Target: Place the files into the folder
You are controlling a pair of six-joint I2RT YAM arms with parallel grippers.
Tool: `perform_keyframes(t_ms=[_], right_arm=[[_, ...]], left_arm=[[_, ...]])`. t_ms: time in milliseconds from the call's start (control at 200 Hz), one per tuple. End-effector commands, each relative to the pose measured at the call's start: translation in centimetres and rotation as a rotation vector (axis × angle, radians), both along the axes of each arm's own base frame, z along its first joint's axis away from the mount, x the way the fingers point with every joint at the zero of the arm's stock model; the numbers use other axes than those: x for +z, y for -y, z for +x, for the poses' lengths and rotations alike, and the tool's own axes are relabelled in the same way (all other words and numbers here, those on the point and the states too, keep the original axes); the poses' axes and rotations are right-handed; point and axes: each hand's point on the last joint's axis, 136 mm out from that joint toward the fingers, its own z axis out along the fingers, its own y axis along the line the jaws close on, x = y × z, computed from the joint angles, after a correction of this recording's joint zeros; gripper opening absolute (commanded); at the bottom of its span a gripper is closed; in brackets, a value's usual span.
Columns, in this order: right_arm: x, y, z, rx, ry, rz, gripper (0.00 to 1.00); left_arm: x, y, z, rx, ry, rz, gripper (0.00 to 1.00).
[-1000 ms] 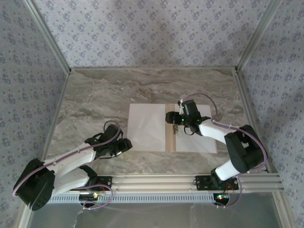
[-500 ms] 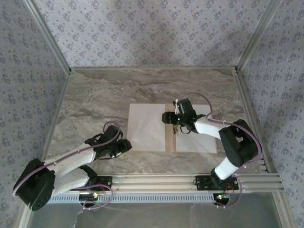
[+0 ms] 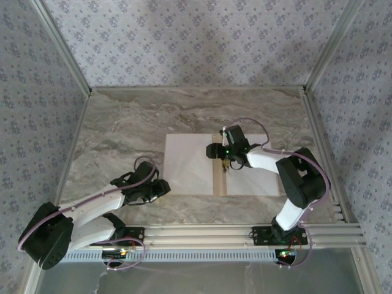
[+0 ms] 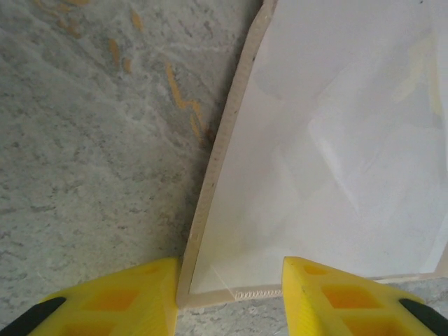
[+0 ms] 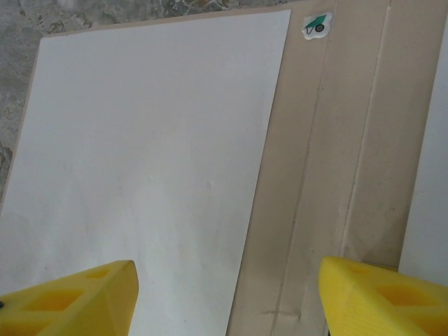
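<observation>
The tan folder (image 3: 219, 179) lies open flat on the marble table. One white file (image 3: 190, 162) rests on its left leaf, another file (image 3: 258, 181) on its right leaf. My left gripper (image 3: 165, 187) is open, low at the folder's near-left corner. In the left wrist view that corner of the folder (image 4: 215, 157) sits between the yellow fingers (image 4: 112, 301), with the sheet (image 4: 336, 140) lying on it. My right gripper (image 3: 213, 150) hovers open over the spine. In the right wrist view its jaws stand wide across the left file (image 5: 140, 140) and the folder's spine (image 5: 315, 175).
A small green sticker (image 5: 316, 25) marks the spine's far end. Bare marble table (image 3: 122, 128) stretches left of and beyond the folder. Aluminium rails (image 3: 245, 236) run along the near edge, and patterned walls close in the other three sides.
My right gripper has moved left, from over the right leaf's inner edge to above the spine and left file. The left gripper's jaws have narrowed slightly; its arm has barely moved.
</observation>
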Motion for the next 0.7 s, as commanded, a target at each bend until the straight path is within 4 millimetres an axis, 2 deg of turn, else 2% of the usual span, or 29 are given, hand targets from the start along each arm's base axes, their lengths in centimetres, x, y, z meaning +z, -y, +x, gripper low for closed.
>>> perform_keyframes(t_ms=[0,315,695], right_arm=[[-0.7,-0.9,-0.8,0.030,-0.056,0.002,0.69],[-1.0,-1.2,-1.0,0.042,-0.069,-0.008,0.69],[-1.0,-1.3,-1.2,0.046,-0.081,0.001,0.69]], left_arm=[[0.1,0.4,0.1,0.007,0.001,-0.026,0.41],[0.6,0.0,0.5,0.057,0.031,-0.075,0.37],[2.3,0.5,1.3,0.062,0.121,-0.243,0.36]])
